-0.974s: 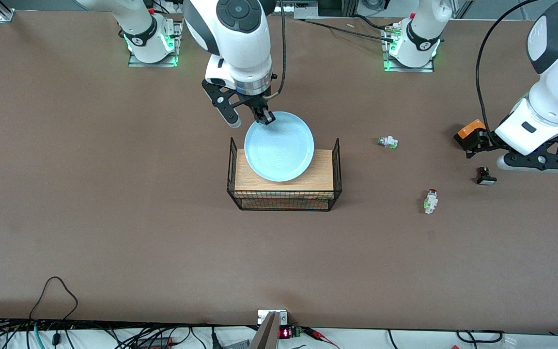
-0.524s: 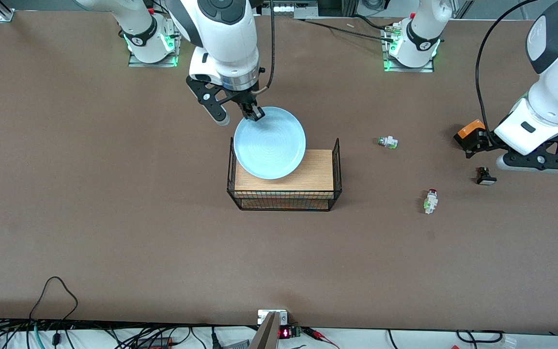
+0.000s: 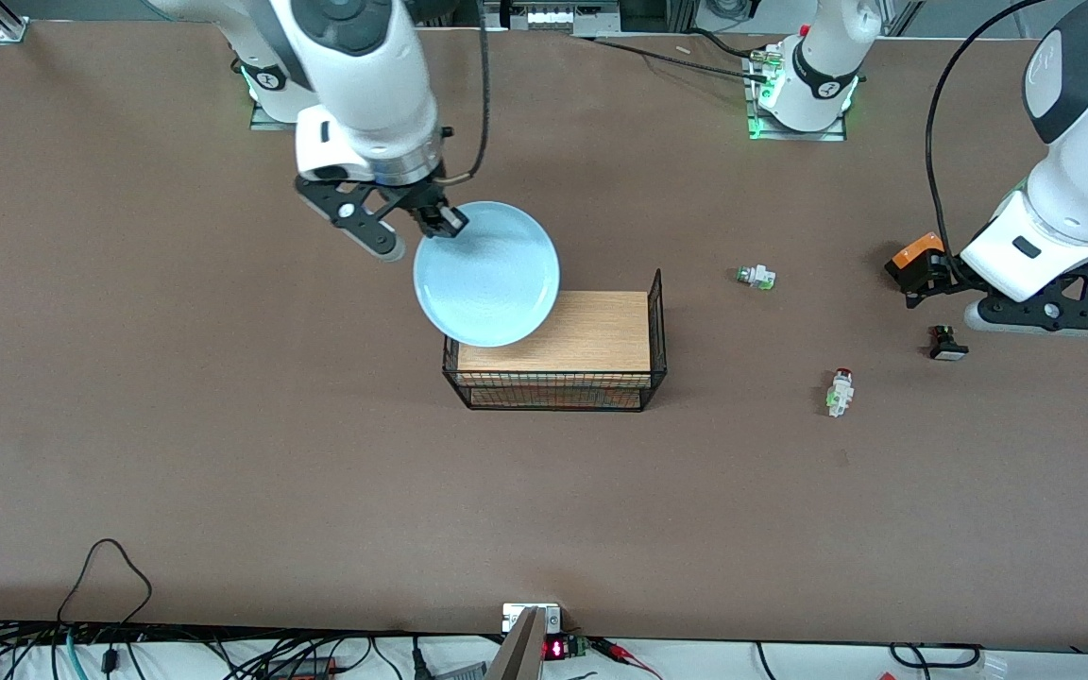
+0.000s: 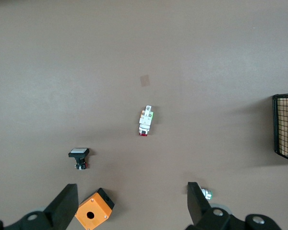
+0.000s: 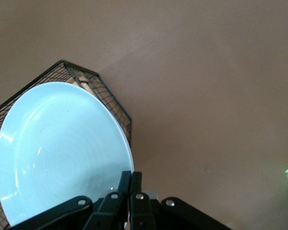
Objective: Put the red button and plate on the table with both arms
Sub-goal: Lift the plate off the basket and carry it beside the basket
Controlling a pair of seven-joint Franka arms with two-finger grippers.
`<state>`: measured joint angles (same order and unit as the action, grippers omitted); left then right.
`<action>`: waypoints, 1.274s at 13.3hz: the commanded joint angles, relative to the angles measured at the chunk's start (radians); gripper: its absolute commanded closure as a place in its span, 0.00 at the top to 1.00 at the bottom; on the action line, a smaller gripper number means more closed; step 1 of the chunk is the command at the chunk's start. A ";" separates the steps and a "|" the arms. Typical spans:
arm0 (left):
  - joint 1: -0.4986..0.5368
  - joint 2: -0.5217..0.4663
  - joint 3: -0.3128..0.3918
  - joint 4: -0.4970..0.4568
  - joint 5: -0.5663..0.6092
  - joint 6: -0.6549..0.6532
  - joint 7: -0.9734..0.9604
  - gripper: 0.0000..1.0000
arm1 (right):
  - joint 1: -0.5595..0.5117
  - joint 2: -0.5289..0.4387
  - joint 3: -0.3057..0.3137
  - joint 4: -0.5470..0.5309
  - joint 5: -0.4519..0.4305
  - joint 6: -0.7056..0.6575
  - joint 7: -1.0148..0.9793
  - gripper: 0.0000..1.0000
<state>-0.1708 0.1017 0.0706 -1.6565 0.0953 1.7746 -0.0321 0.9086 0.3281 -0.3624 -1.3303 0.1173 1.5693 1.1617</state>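
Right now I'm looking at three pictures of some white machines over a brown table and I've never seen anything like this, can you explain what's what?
Those are two robot arms, each ending in a two-finger tool. The wide picture looks down from a high camera facing them; the other two come from cameras on the arms' wrists.

The right tool is shut on the rim of a light-blue plate, holding it over one end of a wooden-topped wire rack.

The left tool is open and hangs over the table at its own end. On the table below it lie a red button, a black button with a white cap, an orange box and a white-and-green piece.
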 commanded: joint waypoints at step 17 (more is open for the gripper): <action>-0.009 -0.011 -0.003 -0.003 -0.029 0.005 0.024 1.00 | -0.503 -0.181 0.000 -0.331 -0.097 0.146 -1.127 0.00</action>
<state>-0.1765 0.1017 0.0610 -1.6564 0.0952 1.7750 -0.0317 0.4550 0.2008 -0.3808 -1.5908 0.0300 1.6763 0.1139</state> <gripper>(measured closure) 0.000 0.974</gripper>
